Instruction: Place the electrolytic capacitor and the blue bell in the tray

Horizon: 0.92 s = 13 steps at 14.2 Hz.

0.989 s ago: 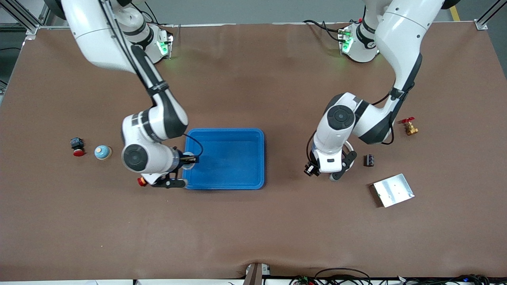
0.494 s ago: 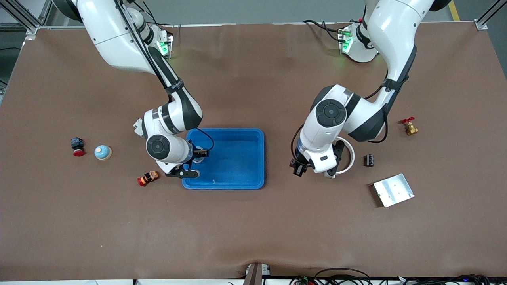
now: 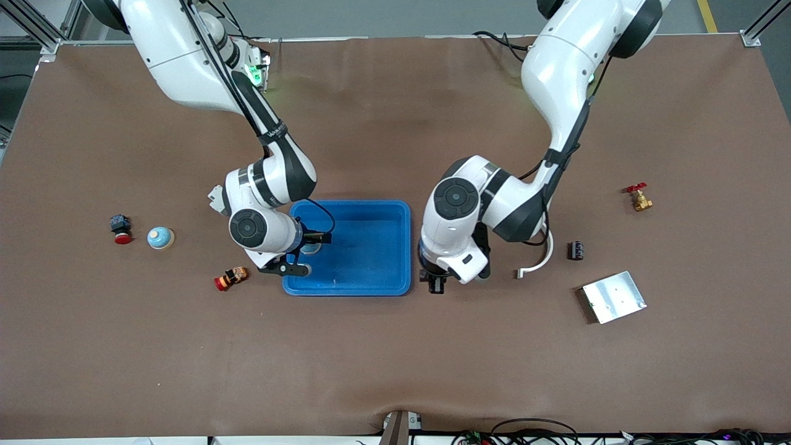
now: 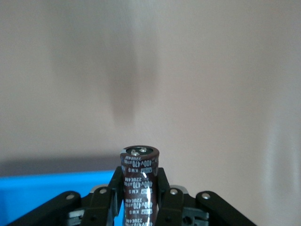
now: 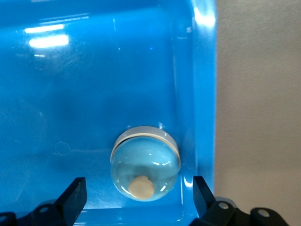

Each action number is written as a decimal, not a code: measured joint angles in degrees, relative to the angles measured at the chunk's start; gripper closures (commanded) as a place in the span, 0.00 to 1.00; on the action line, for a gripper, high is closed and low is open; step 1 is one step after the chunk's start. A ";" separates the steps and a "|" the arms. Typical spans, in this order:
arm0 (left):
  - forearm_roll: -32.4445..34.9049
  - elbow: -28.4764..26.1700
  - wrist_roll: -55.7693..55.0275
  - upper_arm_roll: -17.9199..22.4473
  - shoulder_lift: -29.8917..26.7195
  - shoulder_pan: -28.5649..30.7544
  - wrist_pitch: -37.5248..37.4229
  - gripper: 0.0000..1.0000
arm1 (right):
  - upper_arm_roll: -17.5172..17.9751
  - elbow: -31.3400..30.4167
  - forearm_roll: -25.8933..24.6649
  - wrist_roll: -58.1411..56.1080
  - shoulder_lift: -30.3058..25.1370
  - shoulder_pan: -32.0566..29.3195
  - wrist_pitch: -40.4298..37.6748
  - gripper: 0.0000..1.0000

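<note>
A robotics lab is showing here: two white arms are standing bolted along one edge of a brown-covered surface (image 3: 395, 358), aluminium framing (image 3: 37, 28) is bracketing its corners, and cables (image 3: 531, 429) are trailing off the edge.

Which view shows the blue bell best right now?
The right wrist view: the blue bell sits in the tray between the right pincer's open fingers, near the rim. In the front view only a sliver shows under the right arm. The left wrist view misses it.
</note>
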 measured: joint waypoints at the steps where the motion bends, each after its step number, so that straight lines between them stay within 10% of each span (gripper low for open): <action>1: -0.01 2.73 -1.50 0.04 1.63 -0.73 0.00 1.00 | -0.70 0.11 0.00 0.00 -0.72 -0.16 -0.96 0.00; 13: -0.13 8.68 -4.26 10.79 10.38 -14.10 10.48 1.00 | -22.56 0.15 -0.08 -27.15 -4.15 -7.17 -6.37 0.00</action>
